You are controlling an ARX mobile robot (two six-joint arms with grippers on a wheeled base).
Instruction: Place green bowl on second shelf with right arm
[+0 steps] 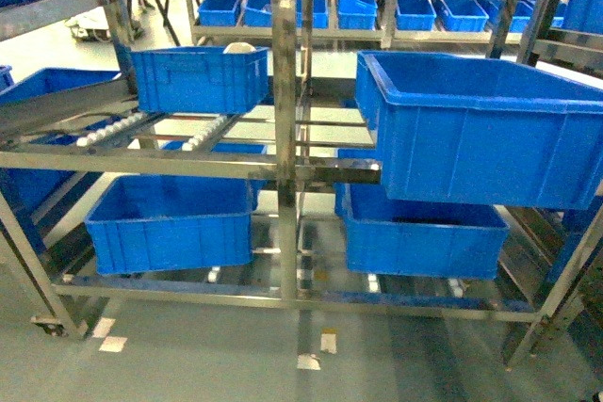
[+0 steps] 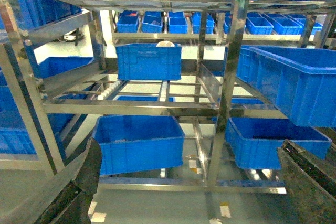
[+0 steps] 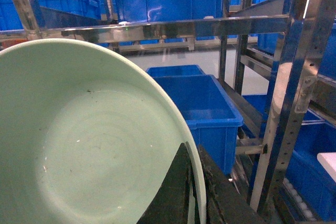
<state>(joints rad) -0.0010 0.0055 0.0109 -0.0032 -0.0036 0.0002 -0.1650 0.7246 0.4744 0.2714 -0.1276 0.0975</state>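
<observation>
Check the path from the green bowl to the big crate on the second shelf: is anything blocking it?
The right hand grips the green bowl by its rim. In the head view the big crate is open-topped, nothing visible over it. The bowl is outside that view, so the gap can't be judged.

Neither arm appears in the head view. In the right wrist view, the right gripper (image 3: 193, 192) sits at the bottom of the frame, its two dark fingers (image 3: 176, 192) closed together on the thick rim of the small round pale mint-green bowl (image 3: 84, 145), one finger inside the rim and one outside. In the left wrist view, the left gripper (image 2: 184, 182) points forward with its dark, worn fingers (image 2: 79, 187) spread wide apart at the lower corners, nothing between them.
</observation>
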